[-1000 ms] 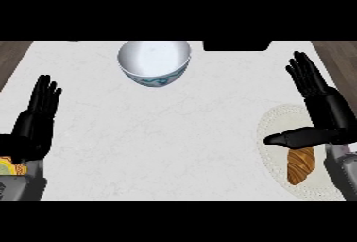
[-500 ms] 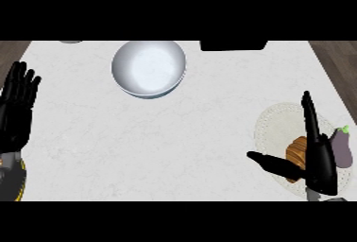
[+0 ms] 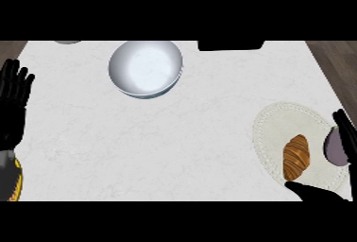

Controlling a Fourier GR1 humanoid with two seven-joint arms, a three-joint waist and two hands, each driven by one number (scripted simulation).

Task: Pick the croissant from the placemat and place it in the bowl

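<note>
The left hand (image 3: 14, 101) rests open at the surface's (image 3: 174, 137) left edge, the bowl (image 3: 146, 68) sits upper centre, and the croissant (image 3: 297, 157) lies lengthwise on the placemat (image 3: 279, 123), between the far nearer right hand's (image 3: 327, 191) spread thumb and fingers.

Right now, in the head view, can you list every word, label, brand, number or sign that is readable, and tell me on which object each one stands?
None: no readable text shows in this view.
Bowl: plain white inside, no print.
Croissant: no label.
Placemat: only a dotted border, no letters.
Purple object on the placemat's right edge: unmarked.
Dark object at the counter's far edge: no visible marking.
</note>
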